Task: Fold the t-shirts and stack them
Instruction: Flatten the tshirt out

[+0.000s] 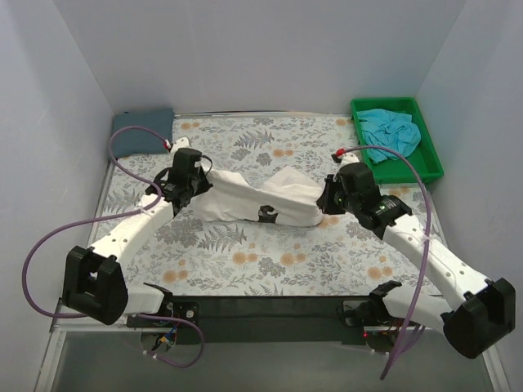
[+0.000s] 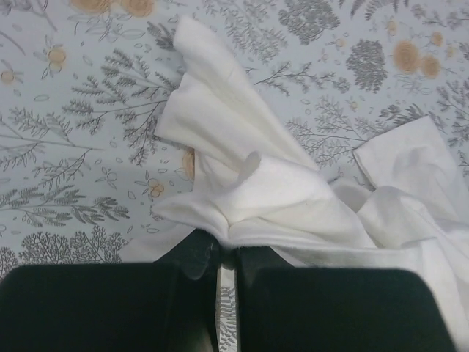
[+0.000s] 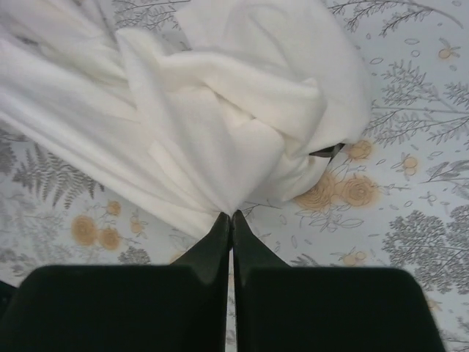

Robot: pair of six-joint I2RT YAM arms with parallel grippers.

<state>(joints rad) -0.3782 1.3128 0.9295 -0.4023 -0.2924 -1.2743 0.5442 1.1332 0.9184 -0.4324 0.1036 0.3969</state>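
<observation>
A robot lab booth: plain white walls (image 1: 245,57) box in a table (image 1: 270,310) (floral cover (image 1: 245,265)), two arms (image 1: 131,233) bolted at its edge, cables (image 1: 37,253) trailing.

The printed t-shirt (image 1: 245,200) is held up between the two grippers over mid-table; the folded t-shirt (image 1: 143,131) is set far left, the crumpled t-shirt (image 1: 392,129) in the tray (image 1: 413,168) far right.

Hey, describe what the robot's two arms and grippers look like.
Both arms have white links with bulky black joints: the left arm and the right arm. A purple cable loops along each. The left gripper and right gripper have black, wedge-shaped fingers tapering to tips.
</observation>
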